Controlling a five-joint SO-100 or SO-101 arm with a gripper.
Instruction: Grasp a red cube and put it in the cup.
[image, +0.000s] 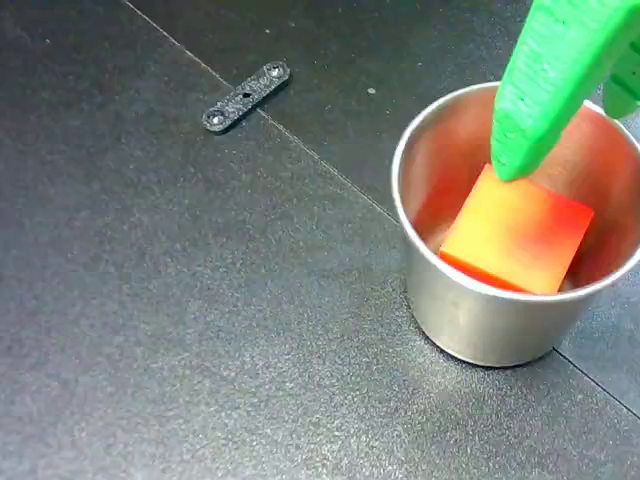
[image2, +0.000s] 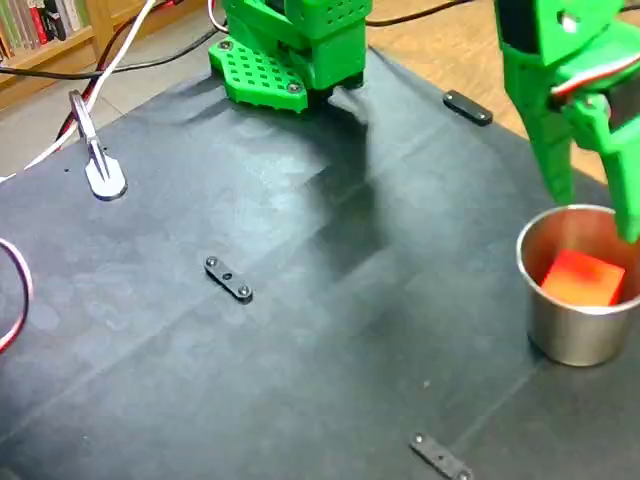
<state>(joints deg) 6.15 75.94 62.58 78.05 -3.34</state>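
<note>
Gripper (image2: 598, 215) hovering spread over the cup (image2: 560, 330) at the right, both green fingers above the red cube (image: 515, 235) sitting tilted inside; lifting carelessly risks snagging the rim and tipping the cup.

One fixed view sits close, looking steeply down on the cup (image: 500, 300) and the dark mat (image: 200, 300). The other fixed view stands farther back and higher, facing the arm's base (image2: 290, 50) across the mat. Both share the cup (image2: 575, 330).
</note>
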